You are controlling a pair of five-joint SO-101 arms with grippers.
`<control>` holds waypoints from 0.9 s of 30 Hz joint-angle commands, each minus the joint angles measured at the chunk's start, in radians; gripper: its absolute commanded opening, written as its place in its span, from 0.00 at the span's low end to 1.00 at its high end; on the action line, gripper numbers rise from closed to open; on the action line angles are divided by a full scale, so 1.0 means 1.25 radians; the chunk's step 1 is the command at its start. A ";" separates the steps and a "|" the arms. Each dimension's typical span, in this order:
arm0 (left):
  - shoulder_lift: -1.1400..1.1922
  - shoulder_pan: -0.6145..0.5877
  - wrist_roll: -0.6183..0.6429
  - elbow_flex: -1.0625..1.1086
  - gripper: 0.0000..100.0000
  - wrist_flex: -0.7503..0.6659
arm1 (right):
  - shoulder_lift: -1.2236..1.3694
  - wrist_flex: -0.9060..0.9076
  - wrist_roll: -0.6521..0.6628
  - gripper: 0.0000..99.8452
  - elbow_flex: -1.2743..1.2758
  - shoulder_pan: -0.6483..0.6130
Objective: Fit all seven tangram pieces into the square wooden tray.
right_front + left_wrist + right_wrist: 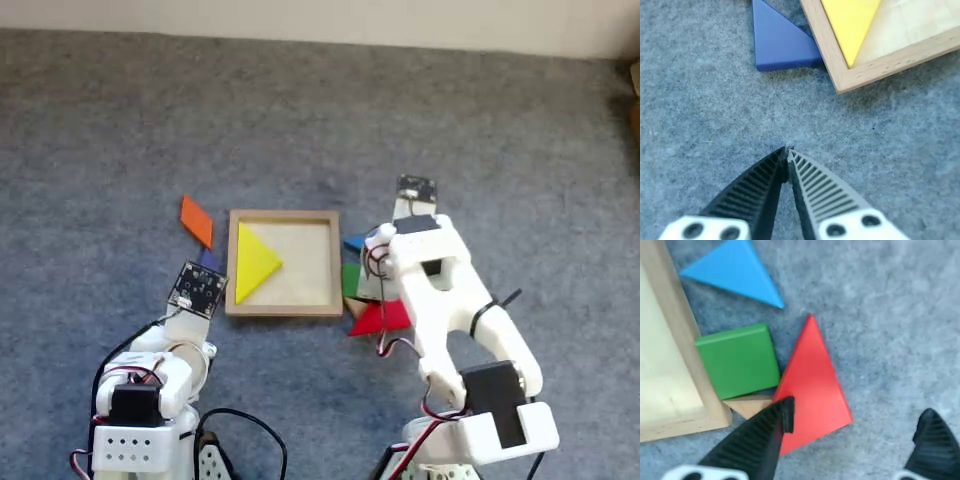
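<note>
Left of centre in the high view lies an orange parallelogram piece [196, 220], with a dark blue triangle [780, 42] below it against the square wooden tray [283, 306]. At lower left, the left gripper [787, 152] is clenched on nothing. The tray sits mid-frame, a yellow triangle [255, 262] in its left half. Right of it cluster a light blue triangle [735, 272], a green square [737, 360] and a red triangle [812, 385] — the right gripper [858, 415] is spread wide over the red one.

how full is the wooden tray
Nearly empty: just the yellow triangle lies inside the tray; the red triangle and green square sit outside it.
</note>
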 commanded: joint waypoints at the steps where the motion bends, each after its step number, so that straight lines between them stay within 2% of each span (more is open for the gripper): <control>1: -0.028 -0.009 0.009 0.017 0.00 0.004 | 0.001 0.019 0.016 0.37 0.004 0.036; 5: -0.028 -0.009 0.009 0.017 0.00 0.004 | -0.013 0.107 0.016 0.37 -0.020 0.080; 11: -0.028 -0.009 0.009 0.017 0.00 0.004 | -0.139 0.145 0.016 0.37 -0.060 0.078; 18: -0.028 -0.009 0.009 0.017 0.00 0.004 | -0.184 0.046 0.010 0.37 0.040 -0.017; 27: -0.028 -0.009 0.009 0.017 0.00 0.004 | -0.001 -0.051 0.010 0.37 0.068 -0.044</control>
